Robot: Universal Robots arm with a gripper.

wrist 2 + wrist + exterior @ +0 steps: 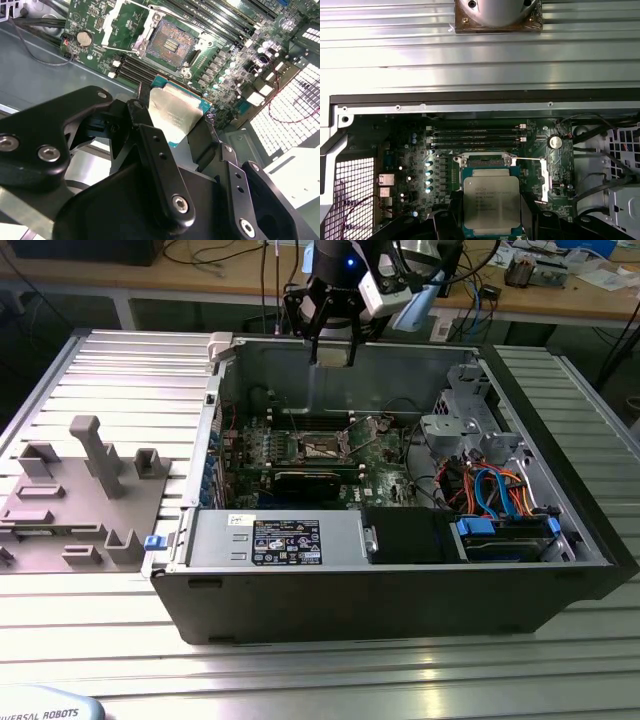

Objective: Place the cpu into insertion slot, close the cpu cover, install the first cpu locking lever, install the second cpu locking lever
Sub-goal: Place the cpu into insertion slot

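The jaws of the arm (pixel 335 275) are closed on the cpu (pixel 175 112), pinching two opposite edges, and its silvery top shows in both wrist views. In the exterior view the cpu hangs above the far side of the open computer case (pixel 380 595), well clear of the motherboard (pixel 385 455). The insertion slot (pixel 169 46) lies bare, its contact field exposed. The cpu cover (pixel 111 27) stands swung open just beside the slot, apart from the cpu. The case rests on the ribbed metal counter (pixel 110 360), with a grey fixture plate (pixel 75 500) toward the exterior view's left.
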